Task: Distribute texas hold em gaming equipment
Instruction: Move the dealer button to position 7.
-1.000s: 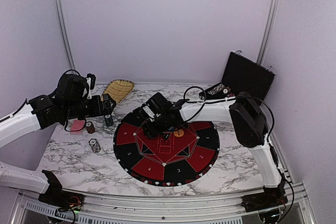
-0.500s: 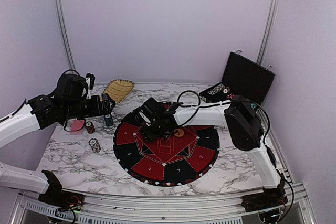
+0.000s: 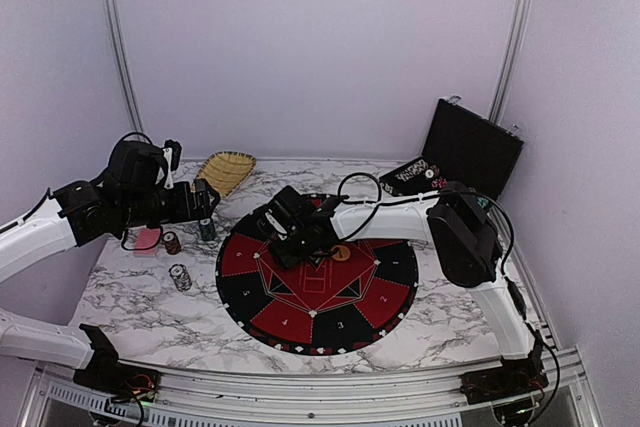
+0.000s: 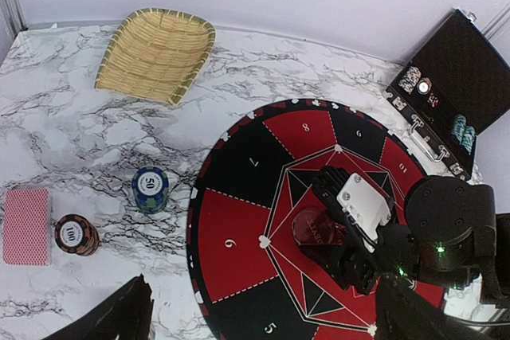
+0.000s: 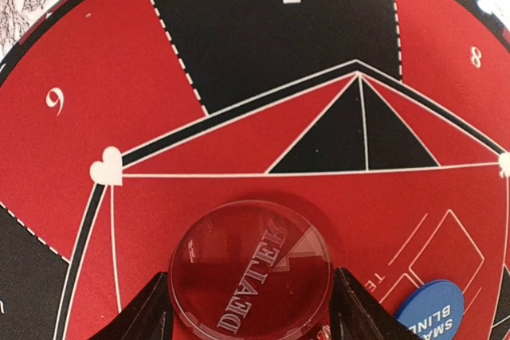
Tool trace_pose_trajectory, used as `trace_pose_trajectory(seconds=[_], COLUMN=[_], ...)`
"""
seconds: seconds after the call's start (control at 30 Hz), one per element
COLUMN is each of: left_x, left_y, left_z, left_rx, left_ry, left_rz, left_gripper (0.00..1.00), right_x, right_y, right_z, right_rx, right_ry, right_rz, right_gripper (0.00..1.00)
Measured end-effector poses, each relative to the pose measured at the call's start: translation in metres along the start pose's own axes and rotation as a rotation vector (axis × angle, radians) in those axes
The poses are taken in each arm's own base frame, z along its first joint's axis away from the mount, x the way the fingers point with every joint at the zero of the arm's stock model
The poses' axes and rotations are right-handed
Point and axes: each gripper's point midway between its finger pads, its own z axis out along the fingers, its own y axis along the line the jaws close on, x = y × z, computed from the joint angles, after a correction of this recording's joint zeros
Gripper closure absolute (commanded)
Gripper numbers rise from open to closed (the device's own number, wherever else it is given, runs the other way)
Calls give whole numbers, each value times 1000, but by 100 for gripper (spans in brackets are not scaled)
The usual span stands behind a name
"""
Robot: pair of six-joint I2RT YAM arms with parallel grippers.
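The clear disc (image 5: 251, 272), lettered as the dealer's, is seen lying flat on the mat (image 5: 263, 53), squarely between the right fingers (image 5: 151, 312). These fingers are held apart, one at each side of the disc's rim, so close that contact seems likely. Whether the rim is already pressed cannot be told. A blue disc (image 5: 434, 312) is found just outside one finger, near the clear disc but apart from it.

The step in hand is judged to be the pick-up of the clear disc. For it to be done well, the fingers should be kept low, with their tips down at the mat, since the disc is thin and little edge is offered. The rim should be met across its widest line, so that the disc is not squeezed out forward or backward. The closing should be made gently and evenly, because a smooth, hard edge can slip or flip. The blue disc should be left untouched by the finger beside it.

The left fingers (image 4: 127, 316) are spread wide, and nothing is held between them. Ahead of them, towards their left side, a blue chip stack (image 4: 150, 189), a brown chip stack (image 4: 76, 234) and the cards (image 4: 26, 226) are seen on the surface (image 4: 80, 125), off the mat.
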Motion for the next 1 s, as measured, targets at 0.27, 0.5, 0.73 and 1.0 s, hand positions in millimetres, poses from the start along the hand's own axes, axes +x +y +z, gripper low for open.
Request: trace_pose_trajectory(seconds=[0.27, 0.5, 0.73, 1.0], left_x=[0, 0, 0, 0], left_y=[1, 1, 1, 1], left_z=[0, 0, 0, 1], left_rx=[-1, -2, -2, 0], left_ry=[0, 0, 0, 3], left_rz=[2, 2, 1, -1], left_gripper=[1, 1, 1, 1], right_x=[-7, -26, -35, -46], right_y=[-3, -14, -37, -49], right_z=[4, 16, 24, 34], right_rx=[41, 83, 89, 77], right_ry=[-20, -53, -61, -81], right_rz=[9, 25, 64, 84], right_gripper=[42, 42, 42, 42])
